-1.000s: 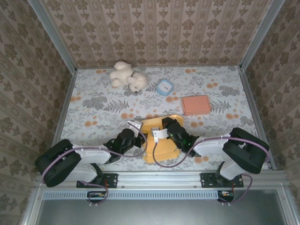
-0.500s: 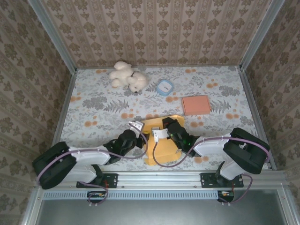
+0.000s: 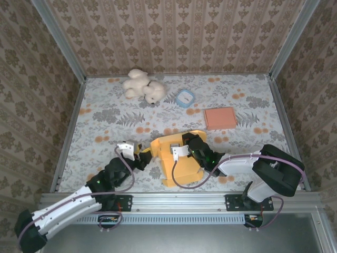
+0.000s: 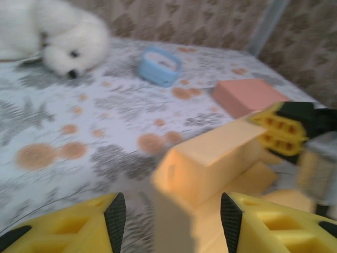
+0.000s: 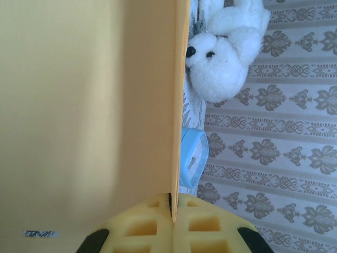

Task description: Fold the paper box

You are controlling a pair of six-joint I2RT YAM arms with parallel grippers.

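Observation:
The yellow paper box (image 3: 176,161) lies partly folded near the table's front middle, one wall standing up. My right gripper (image 3: 182,141) is shut on the top edge of that wall; in the right wrist view the thin panel (image 5: 89,105) runs straight into the closed fingertips of that gripper (image 5: 172,213). My left gripper (image 3: 142,157) sits just left of the box, apart from it. In the left wrist view the left gripper (image 4: 172,224) stands open with the box (image 4: 221,158) ahead of the fingers and nothing held between them. The right gripper (image 4: 287,129) shows on the box's far end.
A white plush bear (image 3: 143,87) lies at the back left, a small blue container (image 3: 185,98) beside it, and a pink flat box (image 3: 220,117) to the right. Patterned walls and metal rails bound the table on three sides.
My left gripper has let go, opened and drawn back to the left, away from the box. The box's left wall now leans further left. The right gripper holds as before.

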